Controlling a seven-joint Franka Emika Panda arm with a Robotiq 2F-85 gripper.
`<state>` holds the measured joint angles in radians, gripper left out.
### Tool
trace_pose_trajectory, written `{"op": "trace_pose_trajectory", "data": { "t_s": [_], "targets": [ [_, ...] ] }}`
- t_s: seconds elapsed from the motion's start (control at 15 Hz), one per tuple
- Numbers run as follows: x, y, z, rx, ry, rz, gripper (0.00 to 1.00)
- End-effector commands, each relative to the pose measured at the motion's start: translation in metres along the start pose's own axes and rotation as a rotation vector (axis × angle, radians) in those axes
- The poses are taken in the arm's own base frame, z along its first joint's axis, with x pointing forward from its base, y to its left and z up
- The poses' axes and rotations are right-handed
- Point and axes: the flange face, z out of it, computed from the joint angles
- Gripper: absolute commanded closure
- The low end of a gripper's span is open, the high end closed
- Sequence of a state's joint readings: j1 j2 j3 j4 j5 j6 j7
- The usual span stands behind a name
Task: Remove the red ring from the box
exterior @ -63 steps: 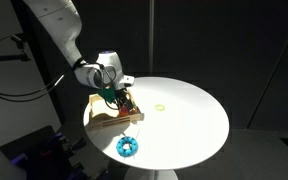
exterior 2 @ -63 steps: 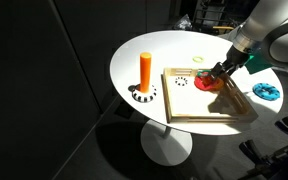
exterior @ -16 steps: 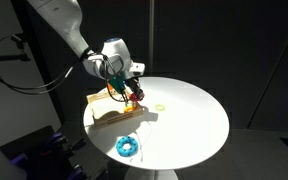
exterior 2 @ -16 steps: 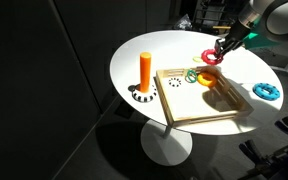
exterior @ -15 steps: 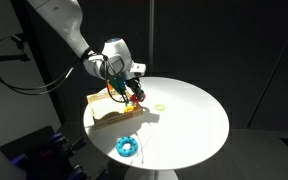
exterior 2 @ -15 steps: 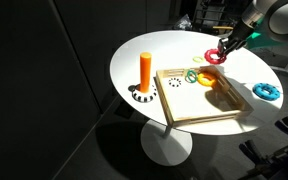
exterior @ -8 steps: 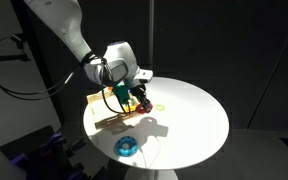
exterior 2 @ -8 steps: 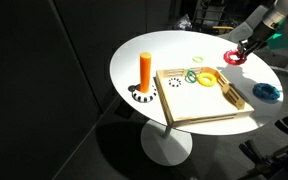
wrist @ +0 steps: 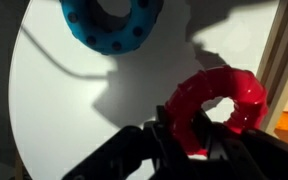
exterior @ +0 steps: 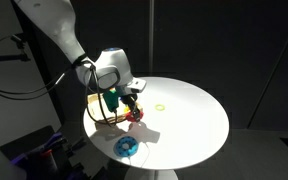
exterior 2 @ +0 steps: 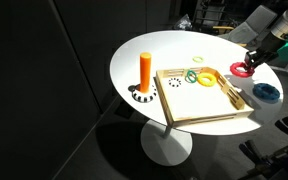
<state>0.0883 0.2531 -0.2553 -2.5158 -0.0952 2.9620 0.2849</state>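
Note:
My gripper (wrist: 180, 126) is shut on the red ring (wrist: 222, 99), whose lower left rim sits between the dark fingers. In both exterior views the red ring (exterior 2: 242, 70) (exterior: 136, 114) hangs low over the white table, outside the box (exterior 2: 236, 113). The gripper (exterior 2: 250, 63) stands just past the tan box's far side wall. That wall (wrist: 287, 55) shows as a tan strip at the right of the wrist view. The blue toothed ring (wrist: 110, 20) lies on the table a short way beyond the red one.
Inside the box lie a yellow ring (exterior 2: 209, 78) and a green ring (exterior 2: 192, 75). An orange peg (exterior 2: 146, 70) stands on a striped base beside the box. A thin pale ring (exterior 2: 198, 58) lies on the round white table (exterior: 189, 125), and the blue ring (exterior 2: 267, 91) sits near the table's edge.
The gripper has carried the red ring from above the box's rim out past its wall, toward the blue ring. It had first shut on the ring.

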Motion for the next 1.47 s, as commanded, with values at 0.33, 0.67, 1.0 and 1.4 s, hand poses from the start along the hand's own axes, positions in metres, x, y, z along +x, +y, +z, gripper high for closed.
{"op": "trace_pose_trajectory", "data": {
  "t_s": [0.33, 0.67, 1.0, 1.4],
  "targets": [
    [-0.011, -0.006, -0.021, 0.051, -0.08, -0.031, 0.05],
    [-0.001, -0.021, -0.051, 0.126, -0.135, -0.071, 0.0],
    [0.013, -0.031, -0.096, 0.159, -0.234, -0.151, 0.0],
    [0.028, -0.035, -0.153, 0.165, -0.325, -0.219, 0.0]
  ]
}}
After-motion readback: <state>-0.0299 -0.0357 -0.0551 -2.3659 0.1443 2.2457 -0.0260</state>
